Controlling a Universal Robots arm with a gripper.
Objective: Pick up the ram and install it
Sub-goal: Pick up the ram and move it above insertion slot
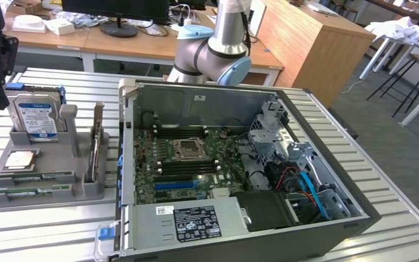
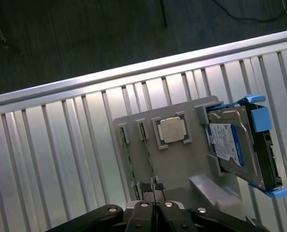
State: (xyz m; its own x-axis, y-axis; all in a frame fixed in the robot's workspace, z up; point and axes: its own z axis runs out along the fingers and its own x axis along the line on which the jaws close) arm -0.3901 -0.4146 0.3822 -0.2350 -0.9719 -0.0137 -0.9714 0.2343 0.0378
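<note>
The black two-fingered claw [image 2: 153,186] hung with its tips pressed together, empty, over the grey plastic parts tray [image 2: 182,164]. The ram [image 2: 149,162], a thin green circuit-board stick, sat in its tray slot just ahead of the tips, its long axis running straight away from them. A twin green stick [image 2: 128,154] lay alongside; a square silver processor [image 2: 172,129] and blue-labelled hard drive [image 2: 233,145] shared the tray.
</note>
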